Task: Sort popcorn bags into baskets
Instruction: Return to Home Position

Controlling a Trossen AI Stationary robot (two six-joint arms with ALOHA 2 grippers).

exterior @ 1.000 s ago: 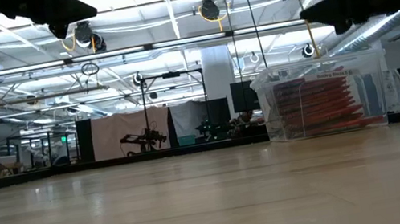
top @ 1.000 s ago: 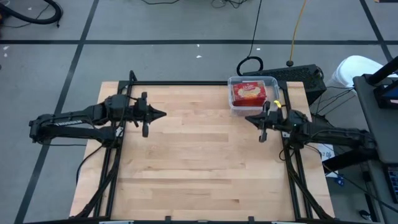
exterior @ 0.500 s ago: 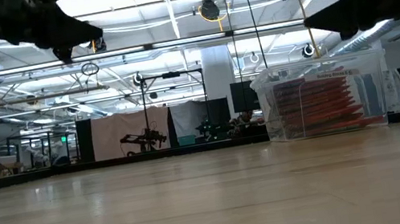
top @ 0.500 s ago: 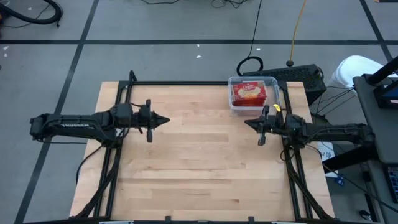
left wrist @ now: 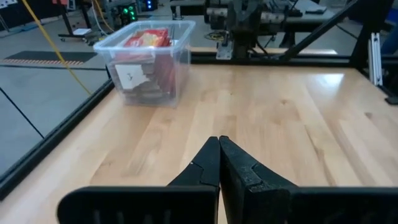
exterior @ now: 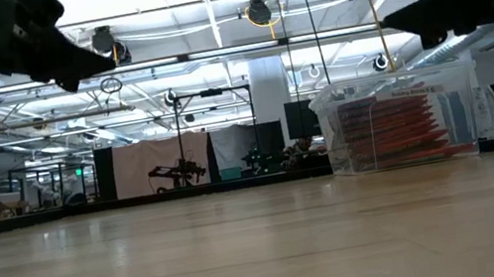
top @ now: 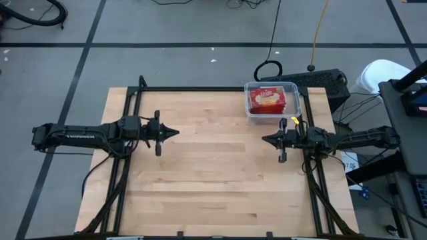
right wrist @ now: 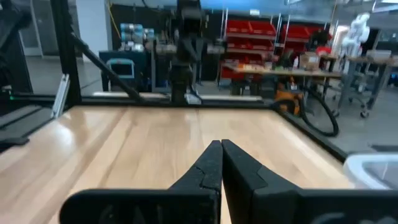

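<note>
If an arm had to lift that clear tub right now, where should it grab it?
Probably take the tub by its rim on the side facing the right gripper, coming from above. It stands upright and open, and a gap seems to show between the wall and the popcorn bags.

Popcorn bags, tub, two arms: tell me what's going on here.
Nothing is being handled at this moment. The popcorn bags in view are all stacked inside the clear tub, which stands at a corner of the table on the right arm's side. The left gripper and the right gripper hang above the wood, tips pointing at each other, both shut and empty. The sorting looks done.
</note>
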